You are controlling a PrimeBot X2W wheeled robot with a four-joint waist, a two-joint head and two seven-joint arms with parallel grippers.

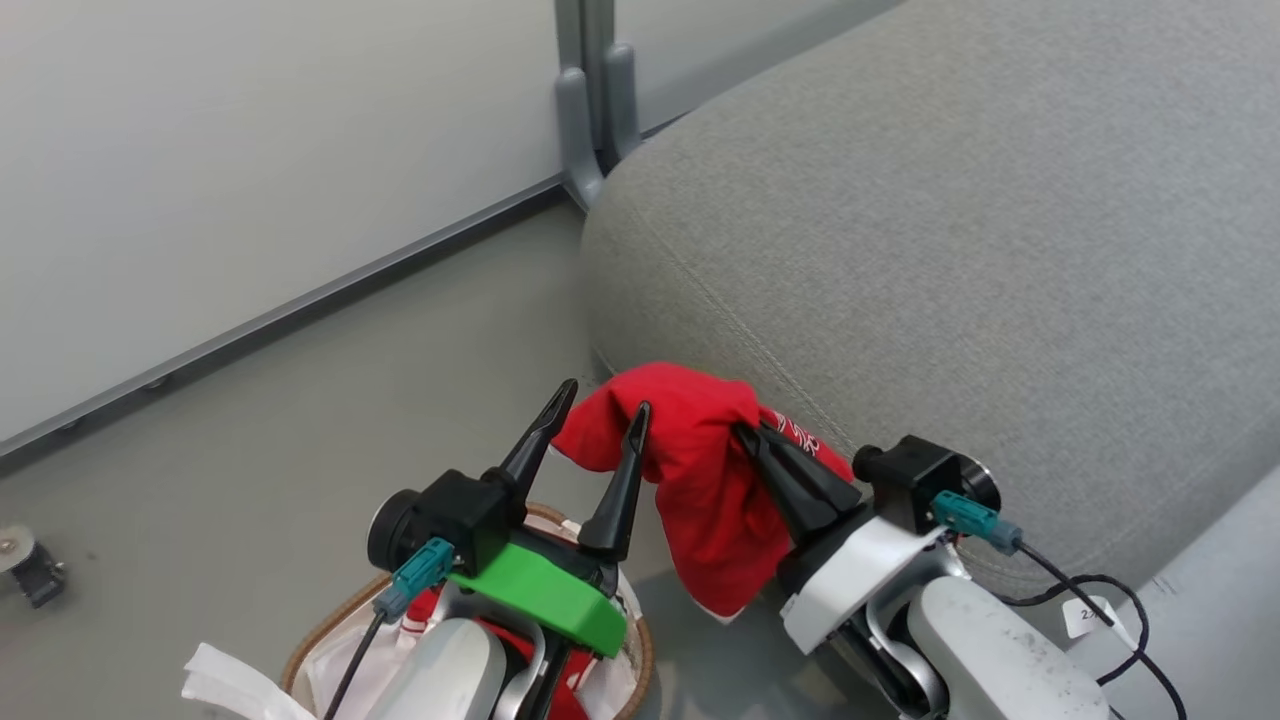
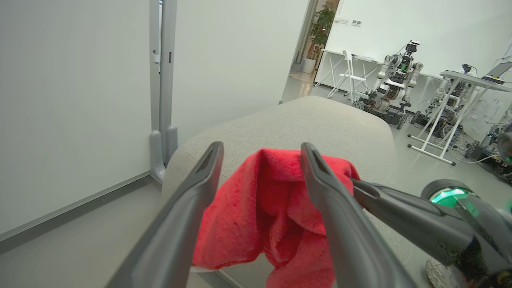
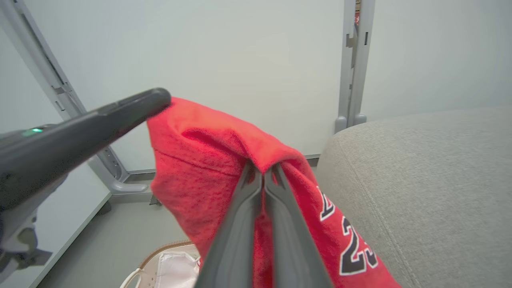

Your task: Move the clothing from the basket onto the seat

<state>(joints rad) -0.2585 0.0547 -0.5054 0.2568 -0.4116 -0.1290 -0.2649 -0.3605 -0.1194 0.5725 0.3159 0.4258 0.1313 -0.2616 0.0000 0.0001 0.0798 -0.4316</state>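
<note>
Robotics lab, another two-armed robot [image 2: 394, 82] parked beyond, cable-strewn white tables [image 2: 472, 78], plain partition walls [image 2: 72, 100]

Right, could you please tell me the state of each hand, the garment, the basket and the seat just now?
seat: no clothing on its visible top yet.
basket: upright, red fabric inside.
red garment: lifted, hanging by the seat's edge.
right hand: shut on the red garment.
left hand: open, one fingertip at the red garment.
</note>
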